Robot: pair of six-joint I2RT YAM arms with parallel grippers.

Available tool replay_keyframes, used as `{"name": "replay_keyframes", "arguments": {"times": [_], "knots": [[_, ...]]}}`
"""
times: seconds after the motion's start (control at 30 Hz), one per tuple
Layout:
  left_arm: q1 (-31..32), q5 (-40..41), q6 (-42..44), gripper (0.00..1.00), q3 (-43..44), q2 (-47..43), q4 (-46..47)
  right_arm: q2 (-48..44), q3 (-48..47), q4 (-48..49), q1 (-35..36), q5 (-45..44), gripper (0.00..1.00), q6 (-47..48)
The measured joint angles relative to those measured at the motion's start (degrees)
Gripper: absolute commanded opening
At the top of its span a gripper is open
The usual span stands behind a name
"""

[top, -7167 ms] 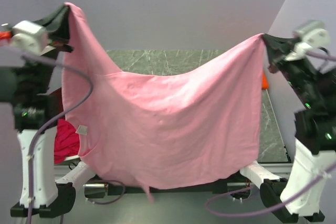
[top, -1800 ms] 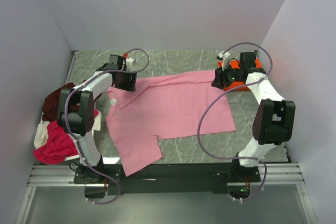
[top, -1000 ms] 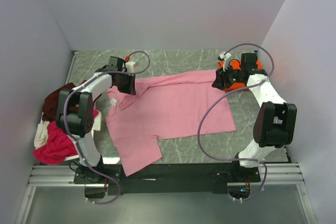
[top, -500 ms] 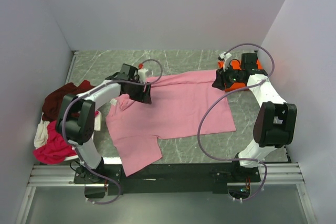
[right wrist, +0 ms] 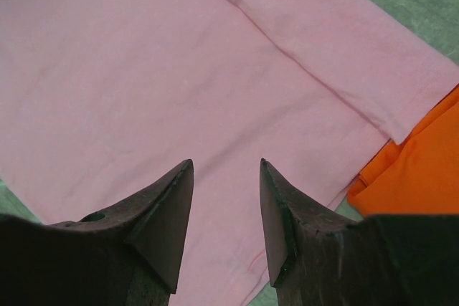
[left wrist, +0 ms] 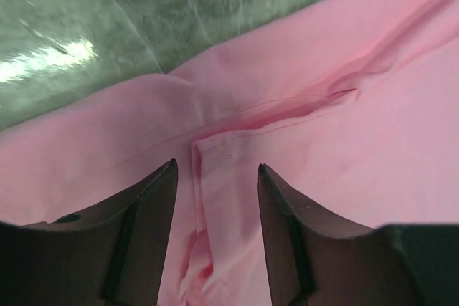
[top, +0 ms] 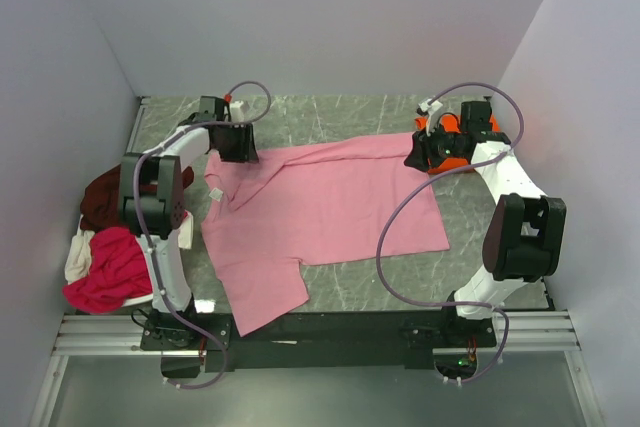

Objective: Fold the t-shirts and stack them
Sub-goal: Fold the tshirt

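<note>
Cloth in a loose heap sat at the left edge of the table (top: 330,112): a maroon shirt (top: 105,195), a magenta-red shirt (top: 110,272) and a sliver of a cream shirt (top: 72,259). They were probably parked there unfolded, clear of the working area. Next came the left gripper (left wrist: 215,170), poised over the far left corner of the pink shirt (top: 330,212). Its jaws were moderately parted and gripped nothing, with a turned-over hem lying below them, so it seemed placed to flatten or take that fold. The pink shirt lay spread across the middle of the table, reaching to the near edge, apparently laid out for folding. At its far right corner the right gripper (right wrist: 226,166) stood likewise parted and empty, above the cloth. Just beside it lay the orange shirt (top: 460,137), seemingly the start of the stack. Counted: five shirts, two grippers.
</note>
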State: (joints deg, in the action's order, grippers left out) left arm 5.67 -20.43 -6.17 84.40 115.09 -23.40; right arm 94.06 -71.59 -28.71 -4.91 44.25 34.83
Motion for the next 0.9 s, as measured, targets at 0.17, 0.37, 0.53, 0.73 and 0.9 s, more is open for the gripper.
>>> {"name": "replay_keyframes", "arguments": {"times": [0.17, 0.37, 0.53, 0.73, 0.9], "knots": [[0.4, -0.2, 0.6, 0.50, 2.7, 4.7, -2.8, 0.0, 0.0, 0.0, 0.0, 0.0, 0.49, 0.0], [0.5, -0.3, 1.0, 0.38, 4.3, 5.8, -4.0, 0.0, 0.0, 0.0, 0.0, 0.1, 0.49, 0.0], [0.8, -0.5, 1.2, 0.27, 4.3, 5.8, -4.4, 0.0, 0.0, 0.0, -0.3, 0.2, 0.49, 0.0], [1.3, -0.7, 2.0, 0.02, 4.3, 5.8, -5.2, 0.0, 0.0, 0.0, -0.6, 0.2, 0.49, 0.0], [1.4, -1.4, 2.4, 0.01, 4.8, 5.8, -5.8, 0.0, 0.0, 0.0, -0.9, 0.5, 0.49, 0.0]]}}
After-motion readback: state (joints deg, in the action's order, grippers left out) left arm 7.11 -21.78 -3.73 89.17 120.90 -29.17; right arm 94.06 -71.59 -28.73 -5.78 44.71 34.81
